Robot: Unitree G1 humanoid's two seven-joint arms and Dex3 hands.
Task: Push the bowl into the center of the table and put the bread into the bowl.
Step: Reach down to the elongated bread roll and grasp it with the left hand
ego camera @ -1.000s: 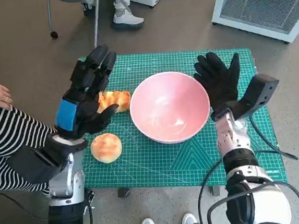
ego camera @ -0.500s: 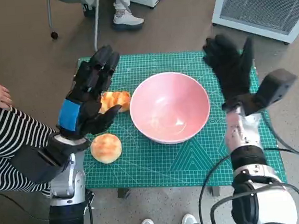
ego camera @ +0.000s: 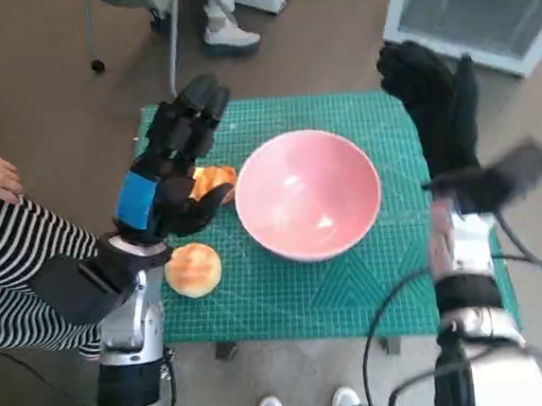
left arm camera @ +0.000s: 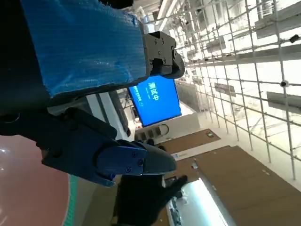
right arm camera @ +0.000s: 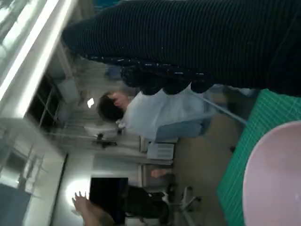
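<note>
With the pink bowl (ego camera: 309, 206) near the table's (ego camera: 290, 306) middle and both breads by its left edge, left hand (ego camera: 169, 174) and right hand (ego camera: 435, 103) hung spread and empty; the round bread (ego camera: 192, 268) looked soft, best cupped gently around its sides.

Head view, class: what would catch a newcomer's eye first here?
The big pink bowl in the middle of the green mat stands out most. Two breads lie to its left: one near the front edge, one partly hidden behind the raised left hand. The gloved right hand hangs above the mat's right edge.
</note>
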